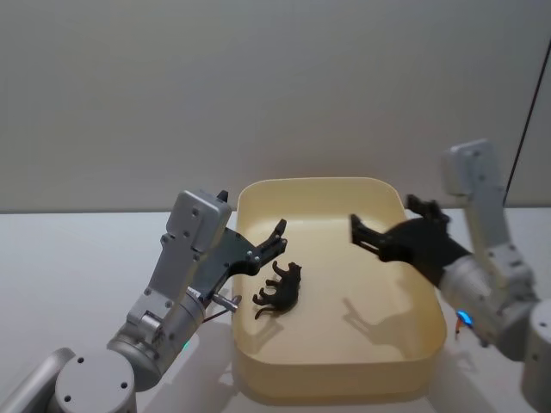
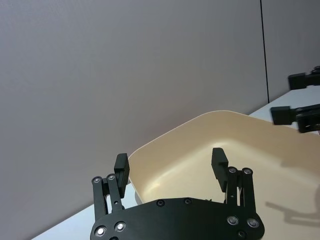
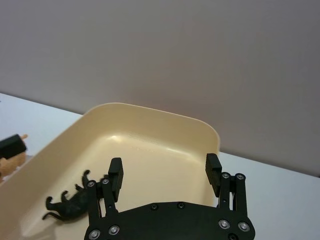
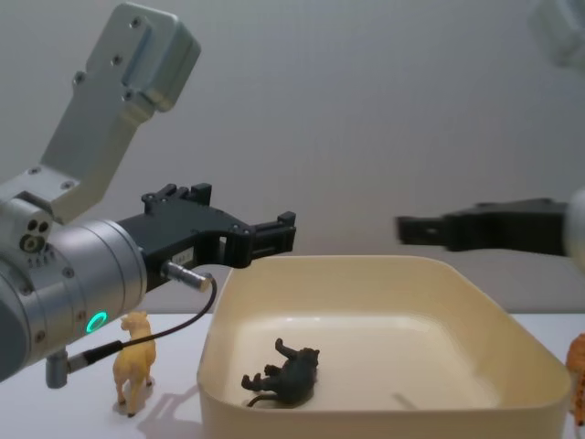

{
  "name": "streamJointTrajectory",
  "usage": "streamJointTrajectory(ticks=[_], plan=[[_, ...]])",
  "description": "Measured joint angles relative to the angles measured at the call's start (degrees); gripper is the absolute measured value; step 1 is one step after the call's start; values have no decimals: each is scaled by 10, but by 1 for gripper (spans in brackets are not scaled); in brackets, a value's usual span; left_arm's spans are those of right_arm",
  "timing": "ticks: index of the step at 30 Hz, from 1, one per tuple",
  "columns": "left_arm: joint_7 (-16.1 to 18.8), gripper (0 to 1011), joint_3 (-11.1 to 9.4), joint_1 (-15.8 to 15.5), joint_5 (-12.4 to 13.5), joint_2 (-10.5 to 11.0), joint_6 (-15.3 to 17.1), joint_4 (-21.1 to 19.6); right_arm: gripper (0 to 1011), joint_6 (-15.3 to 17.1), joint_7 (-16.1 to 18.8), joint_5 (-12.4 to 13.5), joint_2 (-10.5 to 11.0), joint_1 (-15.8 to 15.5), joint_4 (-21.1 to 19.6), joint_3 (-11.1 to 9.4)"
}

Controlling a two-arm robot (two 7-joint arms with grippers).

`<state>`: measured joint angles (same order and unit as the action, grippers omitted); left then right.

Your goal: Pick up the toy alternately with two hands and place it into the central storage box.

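Surroundings: small yellow plastic toy animal (image 4: 134,361) stands outside the shallow cream plastic tub (image 1: 344,379), below the left arm.
Toy: black plastic animal figure (image 1: 280,292) lies in the tub, under the left gripper's tips.
Left gripper (image 2: 170,162): fingers spread wide, touching nothing.
Right gripper (image 3: 164,169): fingers spread wide, touching nothing, above the tub.

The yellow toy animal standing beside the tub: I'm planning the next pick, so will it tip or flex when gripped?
The yellow toy animal stands upright on thin legs, so a sideways nudge would probably topple it. It looks like moulded plastic, likely stiff and light. Its narrow, smooth body may slip unless gripped squarely.
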<state>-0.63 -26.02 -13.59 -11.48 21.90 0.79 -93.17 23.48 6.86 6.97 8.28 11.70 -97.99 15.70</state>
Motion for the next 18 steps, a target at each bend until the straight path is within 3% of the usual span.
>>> streamJointTrajectory(ticks=[11,18], plan=[[0,1001,0,0,0,0,0,0,1001,26,-46,29,58,-63,-73,-42],[0,1001,0,0,0,0,0,0,1001,42,-62,39,82,-91,-102,-59]])
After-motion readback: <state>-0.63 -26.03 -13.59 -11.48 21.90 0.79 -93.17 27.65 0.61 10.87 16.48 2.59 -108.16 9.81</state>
